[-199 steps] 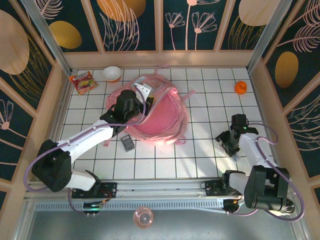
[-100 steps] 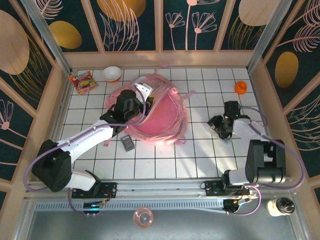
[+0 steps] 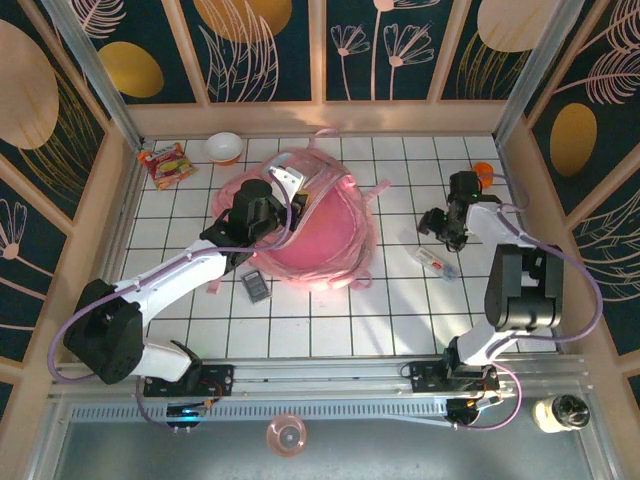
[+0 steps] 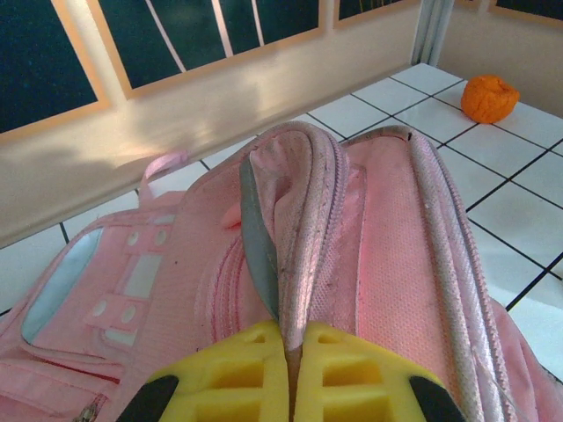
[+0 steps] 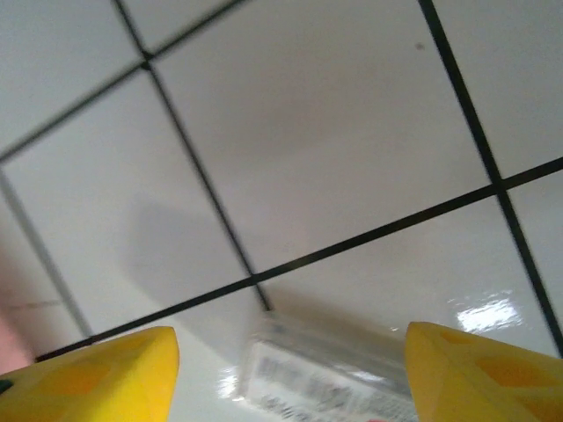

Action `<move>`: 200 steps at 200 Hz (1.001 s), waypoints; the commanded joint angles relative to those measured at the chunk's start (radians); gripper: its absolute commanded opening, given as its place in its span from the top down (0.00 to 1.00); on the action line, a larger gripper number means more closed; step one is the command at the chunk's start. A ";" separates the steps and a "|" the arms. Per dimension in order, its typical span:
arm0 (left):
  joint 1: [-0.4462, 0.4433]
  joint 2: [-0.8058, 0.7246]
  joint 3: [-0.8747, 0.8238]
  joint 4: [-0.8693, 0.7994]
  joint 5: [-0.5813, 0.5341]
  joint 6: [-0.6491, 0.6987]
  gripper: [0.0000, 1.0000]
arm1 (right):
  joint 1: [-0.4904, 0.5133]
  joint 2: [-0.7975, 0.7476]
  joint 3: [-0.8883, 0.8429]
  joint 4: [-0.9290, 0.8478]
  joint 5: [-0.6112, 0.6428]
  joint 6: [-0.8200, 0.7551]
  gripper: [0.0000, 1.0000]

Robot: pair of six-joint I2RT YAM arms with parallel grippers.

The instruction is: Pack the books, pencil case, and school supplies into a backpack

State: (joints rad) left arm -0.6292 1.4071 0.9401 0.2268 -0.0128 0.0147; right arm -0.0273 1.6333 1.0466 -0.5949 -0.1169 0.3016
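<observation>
Top external view, from the left: a red-and-yellow snack packet (image 3: 165,163) lies by the far left wall, with a small bowl (image 3: 224,147) just beside it. The left gripper (image 3: 272,205) rests on the backpack (image 3: 325,240), which slumps on the white tiled table (image 3: 330,320) left of centre. The arm's dark head covers part of the bag's top. In the left wrist view the yellow fingers (image 4: 255,369) are pressed together on a raised fold of pink fabric and zip edge, so this gripper pinches the backpack. The fingers' lower ends are cut off by the frame.

The dark grey calculator (image 3: 255,287) lies just beside the bag's near left edge, apart from both arms.

Further right, the pencil case (image 3: 437,262) is a small pale shape on the tiles, its details too small to read. The right gripper (image 3: 438,228) hangs close behind it. In the right wrist view its jaws stand wide with nothing between them, and the pouch shows blurred and cut off at the bottom edge; whether a finger touches it cannot be told. A small orange thing (image 3: 482,175) sits near the far right wall.
</observation>
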 commanded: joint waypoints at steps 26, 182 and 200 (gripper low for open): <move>0.004 -0.020 0.021 0.095 -0.011 0.007 1.00 | -0.140 0.071 -0.041 -0.013 -0.147 -0.077 0.31; 0.005 -0.008 0.019 0.099 0.015 -0.011 1.00 | 0.020 -0.107 -0.137 -0.145 0.000 0.092 0.31; 0.005 -0.015 0.014 0.098 0.011 -0.007 1.00 | 0.019 -0.076 -0.123 -0.117 -0.053 0.110 0.31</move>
State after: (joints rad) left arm -0.6292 1.4147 0.9401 0.2283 -0.0051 0.0132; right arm -0.0040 1.5166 0.8845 -0.6968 -0.1986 0.3679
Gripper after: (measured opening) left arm 0.050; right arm 0.692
